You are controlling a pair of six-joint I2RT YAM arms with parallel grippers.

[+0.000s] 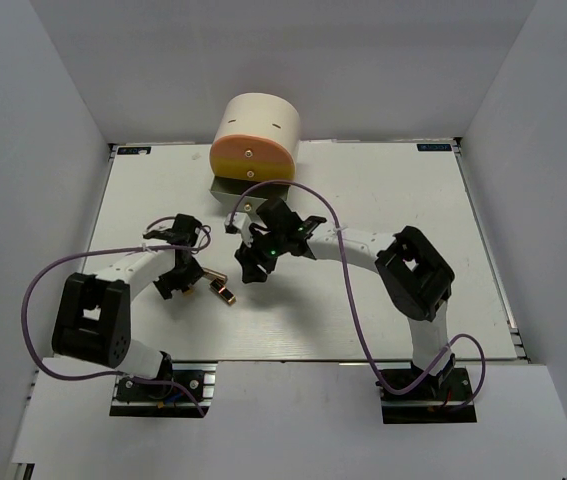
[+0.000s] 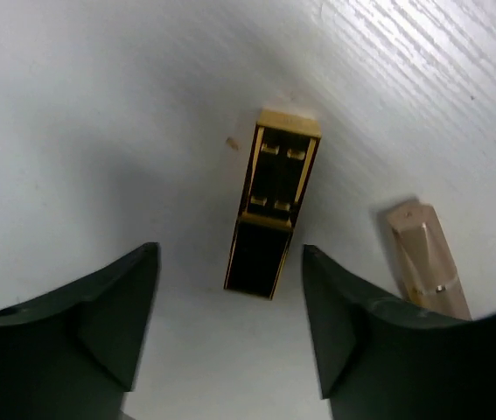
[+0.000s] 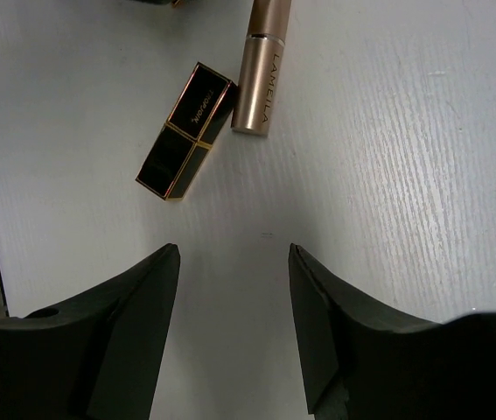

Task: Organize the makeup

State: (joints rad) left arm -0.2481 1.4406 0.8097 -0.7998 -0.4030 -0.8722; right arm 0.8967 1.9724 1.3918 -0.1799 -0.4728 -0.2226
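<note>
My left gripper (image 2: 230, 324) and right gripper (image 3: 234, 324) both stand apart, empty. The gold-black lipstick (image 2: 274, 210) lies mid-frame on the counter (image 3: 387, 175), the rose-gold lipstick (image 2: 427, 258) beside it at right. Both are well short of the cream box (image 1: 255, 135) at top, so I judge little is done.

Setting: you are working in a robotics lab test cell.
Evidence: 1 white table (image 1: 393, 200) boxed by plain white walls (image 1: 23, 90) on 3 sides. 2 arms, left arm (image 1: 91, 318) and right arm (image 1: 415, 272), bolted to metal base plates (image 1: 163, 392) at its near edge. Loose purple cables (image 1: 27, 300).
</note>
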